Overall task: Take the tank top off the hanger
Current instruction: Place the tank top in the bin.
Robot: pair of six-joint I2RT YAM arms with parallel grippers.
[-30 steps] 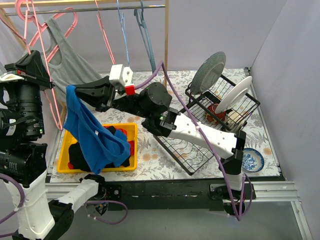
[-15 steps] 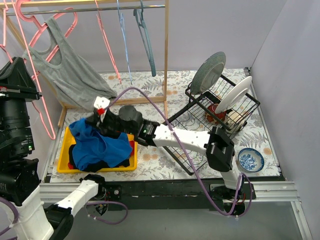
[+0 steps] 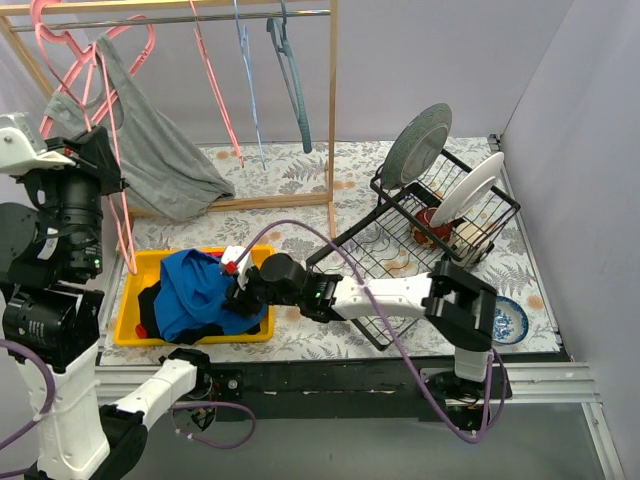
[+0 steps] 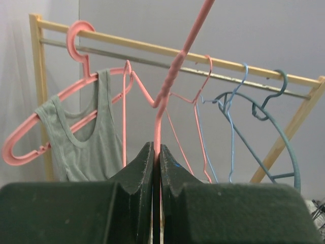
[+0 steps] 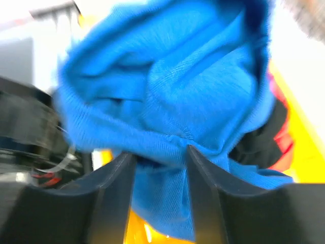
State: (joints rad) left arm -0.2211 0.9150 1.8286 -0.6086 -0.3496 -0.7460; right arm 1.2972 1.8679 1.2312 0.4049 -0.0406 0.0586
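A blue tank top (image 3: 195, 290) lies bunched in the yellow bin (image 3: 258, 255). My right gripper (image 3: 238, 285) is low over it. In the right wrist view its jaws stand apart, open (image 5: 160, 157), with blue tank top (image 5: 188, 86) fabric loose between them. My left gripper (image 3: 100, 160) is raised at the left, shut on the wire of a bare pink hanger (image 3: 118, 215). The left wrist view shows the jaws (image 4: 157, 152) pinched on that pink hanger (image 4: 172, 76). A grey tank top (image 3: 160, 150) hangs on another pink hanger (image 4: 20, 147) on the rail.
A wooden clothes rack (image 3: 332, 110) carries pink, blue and teal hangers (image 3: 290, 70). Black and red clothes (image 3: 155, 310) lie in the bin under the blue top. A black dish rack (image 3: 440, 215) with plates stands right; a blue patterned bowl (image 3: 505, 320) sits near the front right.
My right arm carried the blue tank top down from mid-air into the yellow bin and its jaws opened. My left arm swung the pink hanger about at the left, still gripping it.
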